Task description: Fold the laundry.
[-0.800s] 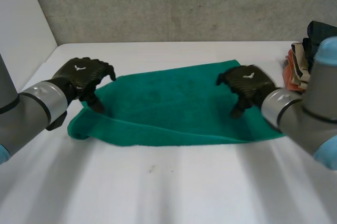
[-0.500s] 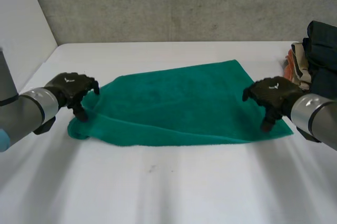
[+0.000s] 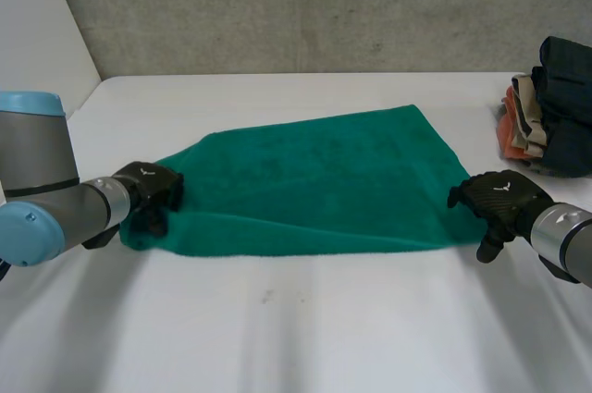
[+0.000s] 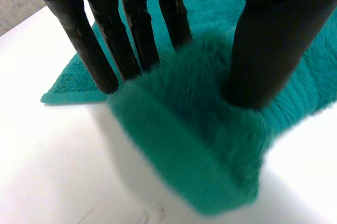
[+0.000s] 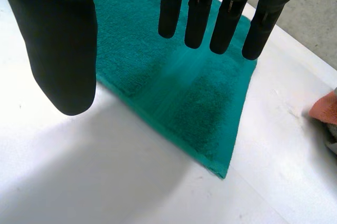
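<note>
Left hand [image 3: 146,194] pinches the near-left corner of the green terry towel [image 3: 314,180], lying flat on the white table [image 3: 305,319] with its long axis left-right, while right hand [image 3: 498,201] hovers spread and empty over the near-right corner.

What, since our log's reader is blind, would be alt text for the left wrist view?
The left hand pinches a raised, bunched corner of a green towel between its straight fingers and thumb. The towel lies on a white table.
</note>
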Robot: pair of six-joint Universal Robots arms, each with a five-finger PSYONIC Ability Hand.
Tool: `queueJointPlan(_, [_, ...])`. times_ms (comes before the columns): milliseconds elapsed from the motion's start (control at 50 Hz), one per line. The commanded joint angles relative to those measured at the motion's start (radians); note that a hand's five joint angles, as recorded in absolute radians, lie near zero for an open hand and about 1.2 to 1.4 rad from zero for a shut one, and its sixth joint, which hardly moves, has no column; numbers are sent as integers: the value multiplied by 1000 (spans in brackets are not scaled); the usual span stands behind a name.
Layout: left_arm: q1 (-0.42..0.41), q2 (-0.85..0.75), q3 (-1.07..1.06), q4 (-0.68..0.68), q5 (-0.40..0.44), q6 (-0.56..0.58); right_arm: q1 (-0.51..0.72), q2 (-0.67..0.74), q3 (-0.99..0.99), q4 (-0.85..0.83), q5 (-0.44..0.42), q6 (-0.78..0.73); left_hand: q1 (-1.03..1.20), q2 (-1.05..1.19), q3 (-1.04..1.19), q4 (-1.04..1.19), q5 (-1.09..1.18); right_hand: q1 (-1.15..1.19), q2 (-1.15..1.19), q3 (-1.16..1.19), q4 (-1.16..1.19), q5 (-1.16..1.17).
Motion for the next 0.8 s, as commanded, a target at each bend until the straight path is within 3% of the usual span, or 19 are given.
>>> queueJointPlan(20, [-8,67,-23,3,-33,36,-9,-5,12,-19,-5,5,572,585,587,597,606,37,39,33,47,55])
queueJointPlan(220, [-49,308,-140,69,-59,-1,-10,-25,12,-15,-5,23,572,585,587,597,606,14,16,10,24,32])
queueJointPlan(440, [-115,546,-192,96,-42,-12,67,-16,62,-125,17,307,572,585,587,597,606,-186,-184,-190,-176,-168])
queueJointPlan(800, [-184,641,-86,184,-54,-184,228,142,10,-305,164,436,572,585,587,597,606,-17,-14,-20,-6,2])
